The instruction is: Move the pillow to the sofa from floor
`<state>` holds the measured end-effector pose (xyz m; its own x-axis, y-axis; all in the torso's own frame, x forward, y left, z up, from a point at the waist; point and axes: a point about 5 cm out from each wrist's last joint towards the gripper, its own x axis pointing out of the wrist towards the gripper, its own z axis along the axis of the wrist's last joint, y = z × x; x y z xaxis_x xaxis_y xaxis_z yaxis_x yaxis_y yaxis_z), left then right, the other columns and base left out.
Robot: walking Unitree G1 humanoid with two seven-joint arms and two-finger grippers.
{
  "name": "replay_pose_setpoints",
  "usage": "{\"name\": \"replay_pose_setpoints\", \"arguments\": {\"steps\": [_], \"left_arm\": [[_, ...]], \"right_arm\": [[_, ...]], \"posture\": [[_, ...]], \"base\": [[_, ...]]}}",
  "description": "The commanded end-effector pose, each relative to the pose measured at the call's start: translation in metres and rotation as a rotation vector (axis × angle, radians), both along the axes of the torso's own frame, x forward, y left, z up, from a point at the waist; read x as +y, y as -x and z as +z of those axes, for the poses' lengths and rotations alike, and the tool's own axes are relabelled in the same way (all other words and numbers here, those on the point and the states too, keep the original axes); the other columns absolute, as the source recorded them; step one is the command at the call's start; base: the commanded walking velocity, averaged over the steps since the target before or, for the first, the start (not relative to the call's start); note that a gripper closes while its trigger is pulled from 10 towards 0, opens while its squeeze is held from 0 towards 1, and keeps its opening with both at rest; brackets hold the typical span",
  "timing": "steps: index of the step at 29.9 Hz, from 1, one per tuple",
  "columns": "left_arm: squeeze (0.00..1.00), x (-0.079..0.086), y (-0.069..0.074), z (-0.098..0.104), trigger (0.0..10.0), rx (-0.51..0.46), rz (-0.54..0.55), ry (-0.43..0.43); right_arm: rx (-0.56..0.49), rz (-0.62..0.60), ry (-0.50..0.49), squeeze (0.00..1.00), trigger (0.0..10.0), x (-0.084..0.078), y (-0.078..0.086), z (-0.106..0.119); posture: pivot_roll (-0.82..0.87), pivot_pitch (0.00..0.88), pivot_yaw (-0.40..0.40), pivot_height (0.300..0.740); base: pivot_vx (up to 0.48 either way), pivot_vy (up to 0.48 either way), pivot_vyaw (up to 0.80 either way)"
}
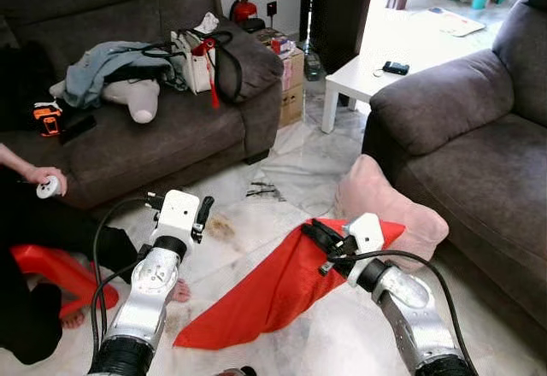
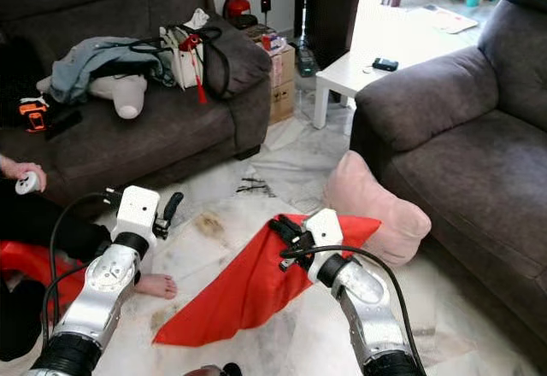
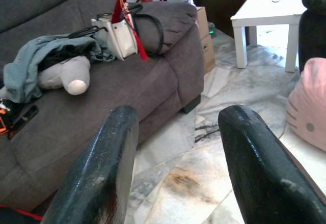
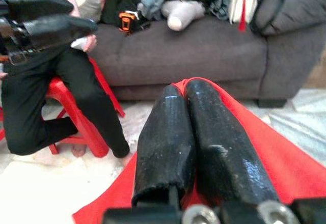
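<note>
marble floor (image 1: pixel 282 171), pink pillow (image 1: pixel 385 205) just beyond closed right pincer (image 1: pixel 318 235)

red cloth (image 1: pixel 273 290) in right gripper | white table (image 1: pixel 363 77) | fire extinguisher (image 1: pixel 244 6) | red stool (image 1: pixel 51 269)

No text, label or number is legible anywhere. The brown cardboard boxes (image 1: pixel 291 85) beside the sofa show only blurred print.

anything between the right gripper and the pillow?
Yes. A red cloth hangs in front of the pillow's near corner, and the right gripper, fingers shut, holds it up. The pink pillow sits just beyond, against the sofa.
</note>
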<state>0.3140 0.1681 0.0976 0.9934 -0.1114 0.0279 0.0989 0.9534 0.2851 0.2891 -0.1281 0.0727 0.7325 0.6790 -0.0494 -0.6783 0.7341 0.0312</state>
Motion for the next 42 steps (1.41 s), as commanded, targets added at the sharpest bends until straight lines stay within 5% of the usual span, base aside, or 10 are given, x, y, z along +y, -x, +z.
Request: {"name": "replay_pose_setpoints", "arguments": {"steps": [1, 12, 20, 32, 42], "left_arm": [[0.0, 0.002, -0.001, -0.002, 10.0, 0.01, -0.003, -0.029], [0.0, 0.001, -0.003, -0.002, 10.0, 0.009, -0.008, -0.049], [0.0, 0.001, -0.005, -0.003, 10.0, 0.053, -0.081, -0.103], [0.0, -0.006, -0.003, -0.015, 10.0, 0.215, -0.33, -0.271], [0.0, -0.009, 0.005, -0.03, 10.0, 0.28, -0.375, -0.329]], "right_arm": [[-0.128, 0.025, -0.028, 0.0, 10.0, 0.007, -0.009, 0.027], [-0.114, 0.081, -0.001, 0.0, 10.0, 0.016, -0.003, 0.024], [-0.066, -0.004, 0.191, 0.0, 10.0, -0.003, -0.009, 0.009], [-0.103, 0.045, 0.139, 0.0, 10.0, 0.018, -0.014, 0.028], [-0.163, 0.234, 0.029, 0.0, 10.0, 0.042, 0.002, 0.05]], "posture": [[-0.03, 0.025, 0.042, 0.739], [-0.03, 0.036, 0.042, 0.739], [-0.03, 0.039, 0.042, 0.739], [-0.02, 0.041, 0.043, 0.739], [-0.02, 0.039, 0.041, 0.739]], "base": [[0.0, 0.0, 0.0], [0.0, 0.0, 0.0], [0.0, 0.0, 0.0], [0.0, 0.0, 0.0], [0.0, 0.0, 0.0]]}}
